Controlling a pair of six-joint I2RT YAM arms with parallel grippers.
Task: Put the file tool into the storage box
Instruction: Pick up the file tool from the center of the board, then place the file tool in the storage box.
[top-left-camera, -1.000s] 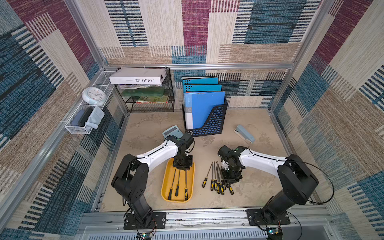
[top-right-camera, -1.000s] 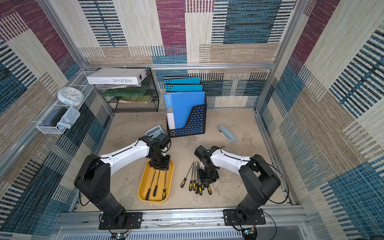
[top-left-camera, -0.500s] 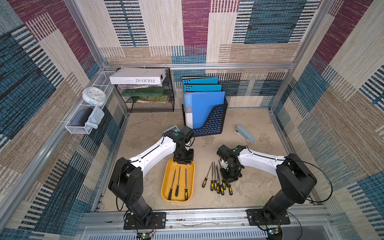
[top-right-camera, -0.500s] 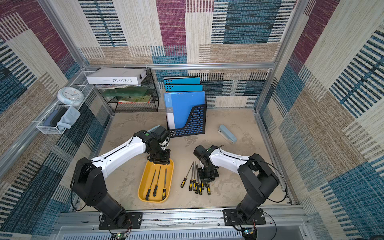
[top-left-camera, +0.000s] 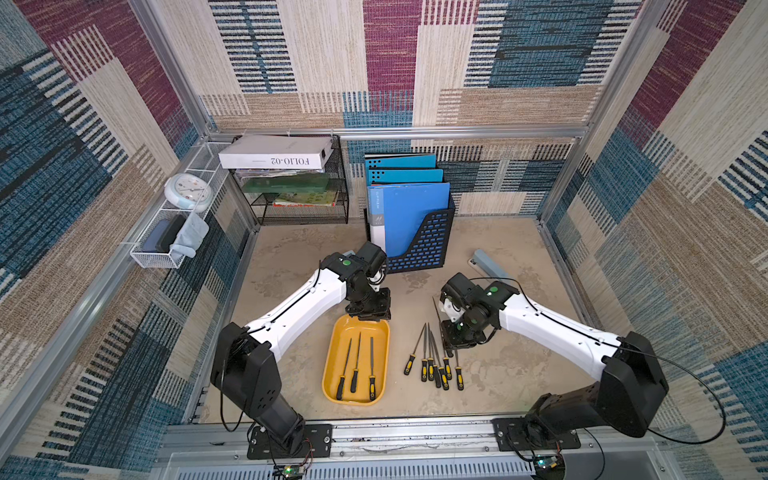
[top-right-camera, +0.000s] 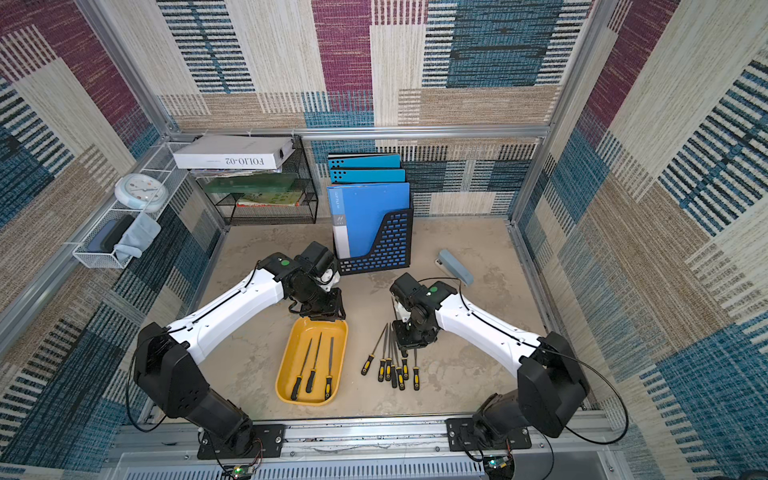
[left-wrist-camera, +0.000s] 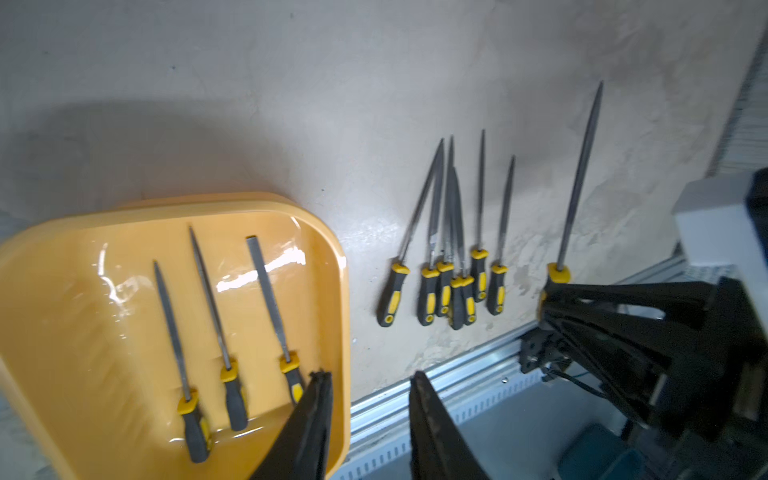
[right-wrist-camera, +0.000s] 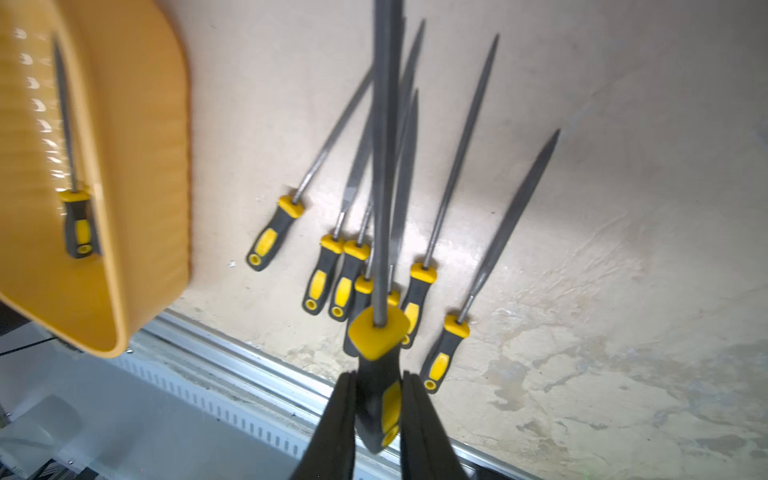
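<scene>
Right, your right gripper (right-wrist-camera: 377, 388) is clamped on the black-and-yellow rubber handle of a slim grey steel file (right-wrist-camera: 376, 334). Its fingers (right-wrist-camera: 338, 415) press both sides of the grip at the bottom centre of the right wrist view, and the shaft runs straight up the frame, crossing over the loose ones lying below it. In both top views that gripper sits just right of centre, over the pointed ends of the loose files. The storage box, a shallow orange-yellow plastic tray with rounded corners (top-left-camera: 341, 336), lies at the lower centre in both top views. Its long side runs up and down the frame, and it sits to the left of the held file without touching it. Inside it three files (top-left-camera: 356, 365) with matching handles lie side by side, handles toward the bottom of the frame. Just right of the tray, on the mottled beige tabletop (top-left-camera: 519, 374), you have a tight bunch of loose files (top-left-camera: 424, 370), some overlapping, handles also toward the bottom edge. Your left gripper (left-wrist-camera: 370, 386) hangs over the tray's upper end in the top views. Its jaws stand partly apart with nothing between them, and in the left wrist view one finger (left-wrist-camera: 309, 419) overlaps the tray's lower right corner.
</scene>
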